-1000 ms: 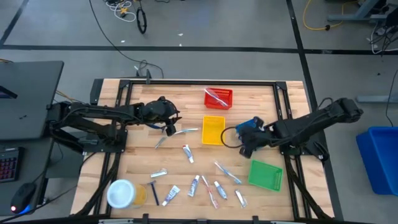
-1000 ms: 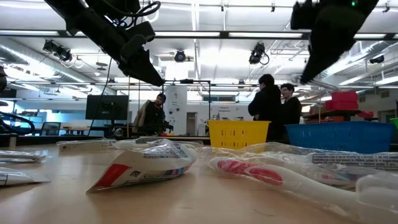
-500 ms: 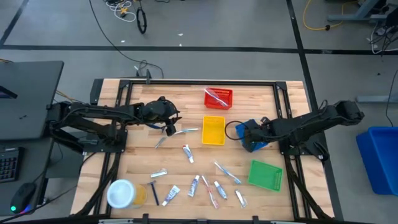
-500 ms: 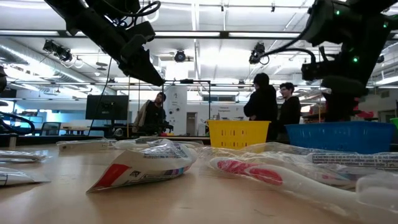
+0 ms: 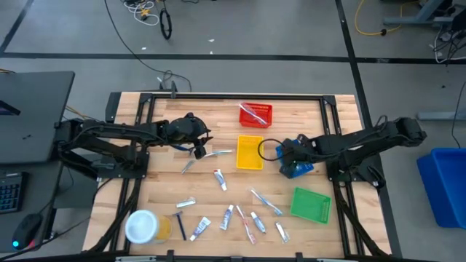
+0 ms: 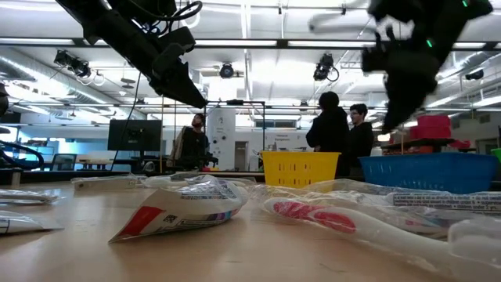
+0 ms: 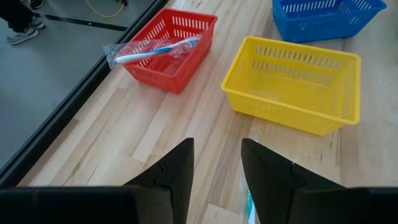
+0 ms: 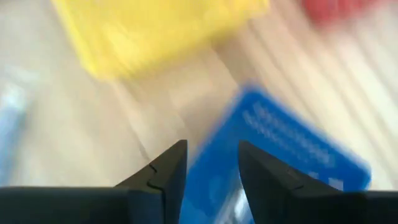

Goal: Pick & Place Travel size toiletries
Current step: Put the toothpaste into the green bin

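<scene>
Two arms over a wooden tabletop framed by dark rails. Left end effector hangs above the tabletop's left-centre, fingers spread with a clear gap, nothing between them. A wrapped toothbrush lies just beside it, toward the yellow tray.

Right end effector sits over the blue tray, between the yellow tray and the right rail. In the right wrist view its fingers stand apart, nothing pinched; the blue tray's rim shows beyond them, blurred.

Tray layout: red tray near the far edge, holding a wrapped toothbrush; yellow tray just nearer than it; blue tray right of yellow; green tray toward the near right corner.

Travel size toiletries: most lie loose along the near edge, centre. Small white tubes in a cluster, one tube apart toward the middle, a silvery packet to the left, a razor beside the yellow tub at the near left corner. Another wrapped toothbrush lies left of the green tray.

Open room: bare wood around the few items between the left end effector and the near cluster; bare strip along the far-left edge. Gaps between trays are narrow.

Low view: people stand in the room beyond the tabletop.
</scene>
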{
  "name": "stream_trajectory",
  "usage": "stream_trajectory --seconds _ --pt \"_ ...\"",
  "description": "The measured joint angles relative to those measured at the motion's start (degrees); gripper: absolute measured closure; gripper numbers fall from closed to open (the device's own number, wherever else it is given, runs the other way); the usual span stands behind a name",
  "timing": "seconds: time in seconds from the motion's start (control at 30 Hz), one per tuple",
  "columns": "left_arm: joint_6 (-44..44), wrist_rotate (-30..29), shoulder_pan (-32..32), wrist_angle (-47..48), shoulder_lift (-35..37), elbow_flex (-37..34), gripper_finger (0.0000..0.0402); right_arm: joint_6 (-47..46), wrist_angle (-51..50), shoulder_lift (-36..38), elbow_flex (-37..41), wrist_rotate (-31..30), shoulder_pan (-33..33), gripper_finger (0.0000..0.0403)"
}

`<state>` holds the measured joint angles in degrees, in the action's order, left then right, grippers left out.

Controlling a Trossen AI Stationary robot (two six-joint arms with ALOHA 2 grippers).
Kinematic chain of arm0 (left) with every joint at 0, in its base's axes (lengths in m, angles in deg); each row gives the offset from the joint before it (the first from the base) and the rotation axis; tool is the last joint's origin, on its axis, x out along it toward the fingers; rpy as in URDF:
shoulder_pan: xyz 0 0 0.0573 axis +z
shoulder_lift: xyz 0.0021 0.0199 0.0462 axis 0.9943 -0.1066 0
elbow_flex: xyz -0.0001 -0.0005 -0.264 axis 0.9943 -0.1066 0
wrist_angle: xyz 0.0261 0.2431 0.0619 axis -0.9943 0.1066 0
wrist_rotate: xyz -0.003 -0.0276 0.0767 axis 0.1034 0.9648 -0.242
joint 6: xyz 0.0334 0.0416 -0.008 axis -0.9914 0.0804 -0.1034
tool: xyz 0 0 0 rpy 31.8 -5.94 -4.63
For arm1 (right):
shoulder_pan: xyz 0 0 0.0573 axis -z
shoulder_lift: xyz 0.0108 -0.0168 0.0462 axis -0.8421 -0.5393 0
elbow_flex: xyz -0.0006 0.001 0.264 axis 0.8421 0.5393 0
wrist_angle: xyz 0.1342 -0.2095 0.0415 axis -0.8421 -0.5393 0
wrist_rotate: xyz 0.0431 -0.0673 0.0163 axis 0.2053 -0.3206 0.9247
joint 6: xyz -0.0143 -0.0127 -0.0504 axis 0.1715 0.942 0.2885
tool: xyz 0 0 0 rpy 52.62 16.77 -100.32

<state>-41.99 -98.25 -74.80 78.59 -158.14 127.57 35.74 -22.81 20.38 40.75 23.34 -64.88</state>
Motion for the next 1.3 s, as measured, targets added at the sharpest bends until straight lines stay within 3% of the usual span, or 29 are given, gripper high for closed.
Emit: stream_trajectory --seconds 0.17,0.37,0.63,0.8,1.17,1.3 --pt "0.0 0.0 0.0 0.0 0.0 0.0 0.0260 5.5 5.6 0.0 -7.1 3.7 -1.5 0.0252" --pt "0.0 0.0 0.0 0.0 0.0 0.0 0.0260 7.2 13.9 -4.0 -8.6 7.2 -6.4 0.0251" --pt "0.3 0.0 0.0 -0.1 0.0 0.0 0.0260 0.3 24.1 -16.5 -8.7 18.5 -12.4 0.0245" --pt "0.5 -0.1 0.0 -0.2 0.0 0.0 0.0260 -4.9 27.2 -23.4 -11.4 22.2 -15.6 0.0235" --pt "-2.4 -0.4 0.0 -0.2 0.0 0.0 0.0260 -19.3 30.6 -32.5 -13.0 23.5 -21.9 0.0192" --pt "-2.4 -0.4 0.0 -0.3 0.0 0.0 0.0260 -20.4 32.3 -34.7 -13.0 22.5 -22.9 0.0188"
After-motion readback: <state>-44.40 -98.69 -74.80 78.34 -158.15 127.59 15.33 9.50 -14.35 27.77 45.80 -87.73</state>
